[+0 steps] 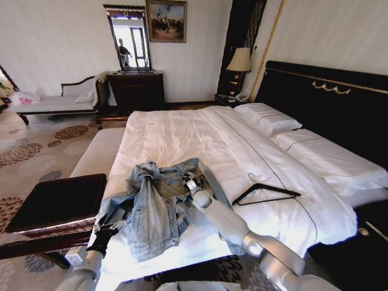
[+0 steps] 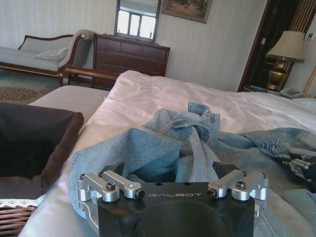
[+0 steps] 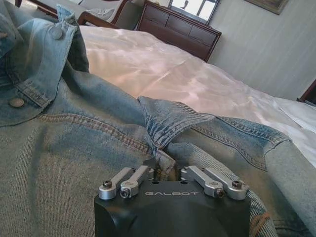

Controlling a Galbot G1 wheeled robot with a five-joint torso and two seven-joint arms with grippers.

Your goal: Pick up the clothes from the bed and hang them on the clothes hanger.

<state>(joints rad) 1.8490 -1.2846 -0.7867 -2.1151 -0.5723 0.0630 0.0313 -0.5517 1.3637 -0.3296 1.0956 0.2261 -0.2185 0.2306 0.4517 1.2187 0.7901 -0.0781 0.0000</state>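
Writing: "GALBOT" on both gripper bodies.
Right gripper point(image 3: 168, 170): closing on denim jacket point(image 1: 159, 206) fold.
Left gripper point(image 2: 173, 180): fingers spread, jacket hem between them.
Hanger point(image 1: 265, 193): on bed point(image 1: 176, 136), right of right gripper.

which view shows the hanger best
The head view: the hanger lies whole on the white bed, right of the jacket. Both wrist views take in jacket and bed instead.

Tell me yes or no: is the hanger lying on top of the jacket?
No. In the head view the hanger lies on the white bed sheet, apart from the jacket.
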